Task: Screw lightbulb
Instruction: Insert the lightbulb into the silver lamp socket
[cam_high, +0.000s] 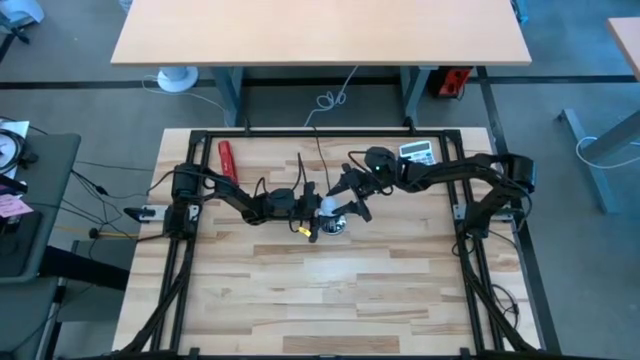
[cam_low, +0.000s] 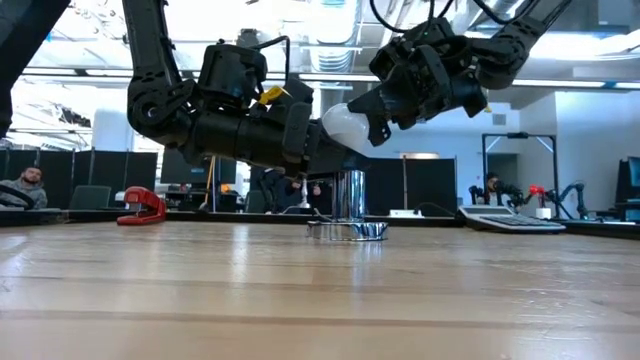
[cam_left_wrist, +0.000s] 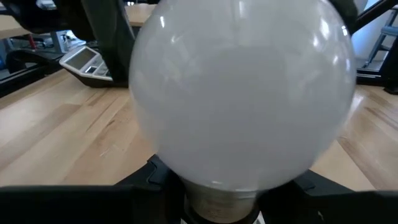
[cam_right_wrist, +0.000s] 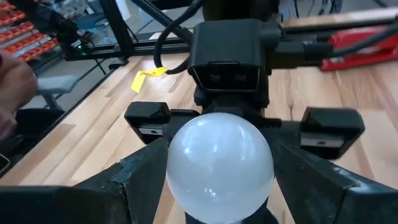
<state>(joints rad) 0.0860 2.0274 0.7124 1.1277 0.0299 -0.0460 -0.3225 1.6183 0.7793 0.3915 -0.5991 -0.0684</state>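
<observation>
The white lightbulb (cam_low: 345, 125) stands upright, globe up and screw base down. It is just above the shiny metal socket (cam_low: 346, 208), which stands upright on its round foot mid-table (cam_high: 337, 224). My left gripper (cam_low: 312, 140) comes from the left and is shut at the bulb's base. My right gripper (cam_low: 385, 118) comes from the right with a finger on each side of the globe (cam_right_wrist: 219, 165). My left gripper pinches the bulb's grey screw base (cam_left_wrist: 219, 202) between its two fingers, level from the table's left, with the bulb standing up across the fingers. The bulb's base is down at the socket's mouth. My right gripper has its fingers (cam_right_wrist: 140, 177) against opposite sides of the white globe (cam_right_wrist: 180, 155), slanting down from above on the table's right.
A red tool (cam_high: 228, 160) lies at the far left and a calculator (cam_high: 416, 152) at the far right. The socket's black cord (cam_high: 318, 150) runs to the far edge. A yellow tag (cam_low: 268, 95) hangs on the left arm. A person's hand (cam_right_wrist: 12, 87) shows beyond the table.
</observation>
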